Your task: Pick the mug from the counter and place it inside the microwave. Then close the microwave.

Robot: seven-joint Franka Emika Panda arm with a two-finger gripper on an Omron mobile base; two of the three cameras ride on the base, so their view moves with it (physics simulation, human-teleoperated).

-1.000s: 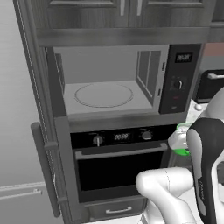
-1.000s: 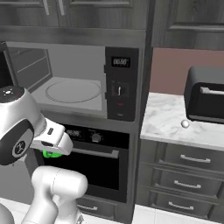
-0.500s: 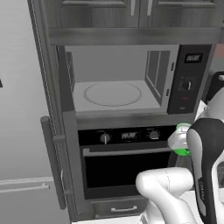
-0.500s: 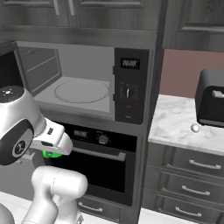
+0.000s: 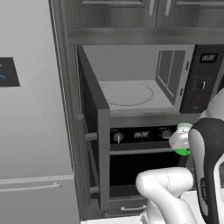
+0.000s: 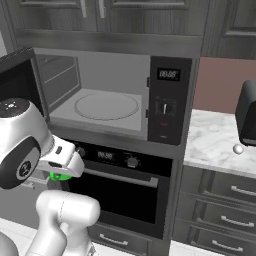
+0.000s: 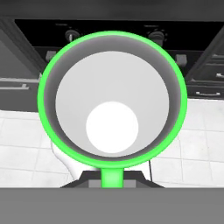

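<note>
While the base is swinging left — the microwave (image 6: pixel 107 95) sliding to twelve o'clock — the end effector (image 7: pixel 112 181) is staying clamped on the mug (image 7: pixel 112 98), nearing placement.

We can read no text; the digits on the dark grey built-in microwave's (image 6: pixel 115 95) black display panel (image 6: pixel 169 75) are blurred.

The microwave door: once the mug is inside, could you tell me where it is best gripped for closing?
Probably the vertical bar handle near its free edge. The microwave door stands swung open to the left, so the handle sits on its outer face; come from the left, closing across the bar.
</note>
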